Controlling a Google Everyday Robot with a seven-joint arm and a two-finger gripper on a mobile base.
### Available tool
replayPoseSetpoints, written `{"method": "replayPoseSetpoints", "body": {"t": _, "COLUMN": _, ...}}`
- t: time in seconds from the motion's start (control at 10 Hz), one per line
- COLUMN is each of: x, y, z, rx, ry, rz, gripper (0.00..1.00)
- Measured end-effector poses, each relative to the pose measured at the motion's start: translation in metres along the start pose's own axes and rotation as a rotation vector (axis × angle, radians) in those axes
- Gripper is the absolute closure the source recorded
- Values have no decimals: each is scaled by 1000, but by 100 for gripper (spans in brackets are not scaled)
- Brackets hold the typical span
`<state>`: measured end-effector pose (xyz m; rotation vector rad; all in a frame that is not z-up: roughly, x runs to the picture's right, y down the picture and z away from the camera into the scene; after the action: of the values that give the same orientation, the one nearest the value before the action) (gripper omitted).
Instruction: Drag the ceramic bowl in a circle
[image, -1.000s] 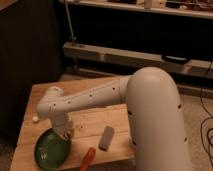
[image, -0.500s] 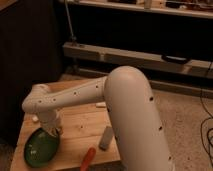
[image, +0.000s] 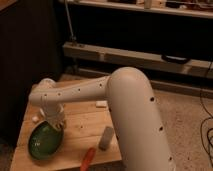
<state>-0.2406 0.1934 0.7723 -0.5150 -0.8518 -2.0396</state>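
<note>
The ceramic bowl (image: 45, 141) is a shallow glossy green bowl on the wooden table (image: 80, 132), near its front left corner. My white arm reaches from the right across the table. The gripper (image: 56, 124) points down at the bowl's far right rim and seems to touch it. The fingertips show below the wrist.
A grey-white block (image: 106, 137) and a red-orange tool (image: 88, 157) lie at the table's front right. A small white piece (image: 101, 104) lies mid-table and another small white thing (image: 35, 119) at the left edge. A dark cabinet stands on the left, shelving behind.
The arm has swung and the bowl has shifted on the table: first to the left, then a little back to the right, staying under the gripper.
</note>
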Motion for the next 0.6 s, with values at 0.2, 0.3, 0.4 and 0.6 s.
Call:
{"method": "replayPoseSetpoints", "body": {"t": 0.2, "x": 4, "y": -2, "z": 1, "rx": 10, "ry": 1, "rz": 21, "gripper": 100}}
{"method": "replayPoseSetpoints", "body": {"t": 0.3, "x": 2, "y": 2, "z": 1, "rx": 14, "ry": 2, "rz": 32, "gripper": 100}}
{"method": "replayPoseSetpoints", "body": {"t": 0.4, "x": -3, "y": 15, "z": 1, "rx": 18, "ry": 2, "rz": 50, "gripper": 100}}
{"method": "replayPoseSetpoints", "body": {"t": 0.6, "x": -12, "y": 44, "z": 2, "rx": 25, "ry": 0, "rz": 58, "gripper": 100}}
